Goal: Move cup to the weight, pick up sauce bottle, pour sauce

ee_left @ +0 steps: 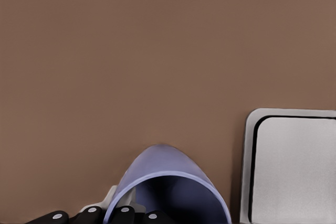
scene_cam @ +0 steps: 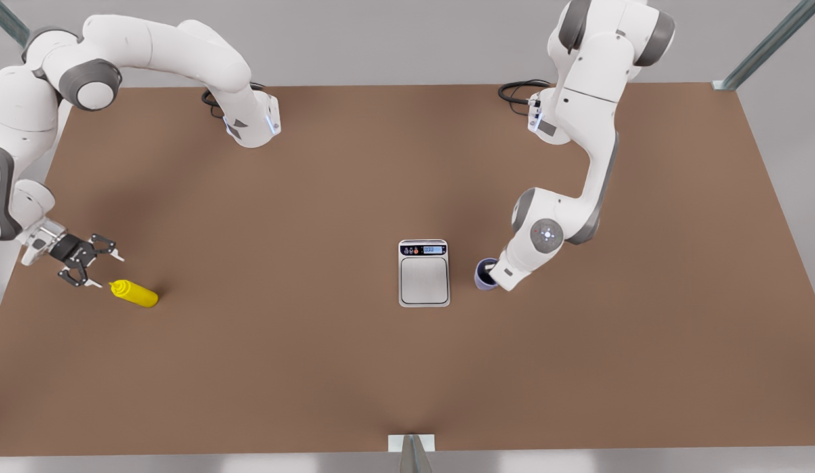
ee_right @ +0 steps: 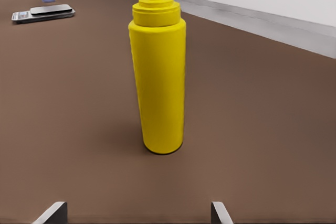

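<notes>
Carrying the cup (scene_cam: 484,272) just beside the weight (scene_cam: 424,272), the left pincer (ee_left: 113,214) pinched its rim; its darker inside looked empty. The right pincer (scene_cam: 91,261), fingers spread, faced the upright sauce bottle (scene_cam: 135,293) on the table (scene_cam: 282,368), seemingly lined up for grasping

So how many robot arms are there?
2. One arm reaches in from the front view's left toward the bottle. The other arm comes from the front view's right, down at the cup beside the scale.
</notes>
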`<state>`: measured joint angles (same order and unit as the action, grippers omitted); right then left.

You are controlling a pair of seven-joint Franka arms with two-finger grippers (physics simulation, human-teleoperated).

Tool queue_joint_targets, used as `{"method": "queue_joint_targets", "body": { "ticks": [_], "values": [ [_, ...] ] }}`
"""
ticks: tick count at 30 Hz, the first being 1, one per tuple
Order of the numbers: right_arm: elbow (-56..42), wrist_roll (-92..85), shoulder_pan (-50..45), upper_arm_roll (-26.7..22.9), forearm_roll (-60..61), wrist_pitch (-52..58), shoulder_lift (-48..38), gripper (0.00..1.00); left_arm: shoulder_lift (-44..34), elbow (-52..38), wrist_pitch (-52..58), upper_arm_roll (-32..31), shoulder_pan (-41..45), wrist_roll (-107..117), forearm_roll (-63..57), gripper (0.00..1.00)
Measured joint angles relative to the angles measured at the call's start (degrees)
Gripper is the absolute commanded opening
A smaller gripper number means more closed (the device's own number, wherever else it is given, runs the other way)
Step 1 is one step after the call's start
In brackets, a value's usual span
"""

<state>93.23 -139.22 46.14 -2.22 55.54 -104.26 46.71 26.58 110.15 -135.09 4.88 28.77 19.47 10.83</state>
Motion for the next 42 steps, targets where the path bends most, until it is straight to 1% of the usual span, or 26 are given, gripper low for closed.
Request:
{"method": "queue_joint_targets", "body": {
  "ticks": [5, 8, 12, 18, 29, 33, 34, 35, 36, 37, 38, 42],
  "values": [
    [-4.42, 0.01, 0.0, 0.72, 0.5, -0.25, 3.92, 1.0, 1.28, -2.12, 0.16, -0.48, 1.54, 3.3, 0.12, 0.21],
    [-5.1, 0.03, 0.0, 1.42, 1.32, -0.33, 5.17, 1.0, 2.55, -4.35, 0.27, -0.48, 3.54, 6.79, 0.17, 0.21],
    [-6.56, -1.36, 0.09, 2.04, 2.34, 0.04, 7.82, 1.0, 2.6, -5.42, 1.26, -0.83, 3.75, 8.32, 0.3, 0.21],
    [-6.48, -1.34, -0.08, 2.47, 2.56, 1.14, 6.76, 1.0, 4.42, -8.73, 1.52, -1.54, 5.81, 13.01, 0.4, 0.21],
    [-6.34, -0.62, -0.6, 6.83, 2.56, 1.52, 6.73, 1.0, 10.4, -18.44, 1.95, -1.98, 9.54, 23.14, 0.7, 0.21],
    [-6.32, -0.77, -1.23, 6.96, 2.56, 2.09, 6.91, 1.0, 11.56, -19.62, 1.89, -2.24, 10.26, 24.08, 0.78, 0.21],
    [-6.3, -0.88, -1.24, 6.96, 2.56, 2.29, 6.99, 1.0, 11.56, -19.62, 1.88, -2.24, 10.26, 23.98, 0.79, 0.24],
    [-6.3, -1.04, -1.31, 6.96, 2.56, 2.3, 6.99, 1.0, 11.56, -19.62, 1.87, -2.24, 10.26, 23.87, 0.86, 0.34],
    [-6.3, -1.14, -1.39, 6.96, 2.55, 2.3, 7.24, 1.0, 11.65, -19.62, 1.86, -2.25, 10.25, 23.78, 1.18, 0.46],
    [-6.06, -1.14, -1.87, 7.12, 2.56, 2.38, 7.26, 1.0, 11.91, -19.62, 1.85, -2.25, 10.25, 23.77, 1.54, 0.51],
    [-6.04, -1.14, -1.93, 7.14, 2.56, 2.39, 7.26, 1.0, 11.92, -19.62, 1.85, -2.25, 10.25, 23.77, 1.81, 0.64],
    [-6.04, -1.22, -1.93, 7.14, 2.56, 2.39, 7.18, 1.0, 11.96, -20.41, 1.93, -2.25, 10.25, 23.85, 2.3, 0.66]
  ]
}}
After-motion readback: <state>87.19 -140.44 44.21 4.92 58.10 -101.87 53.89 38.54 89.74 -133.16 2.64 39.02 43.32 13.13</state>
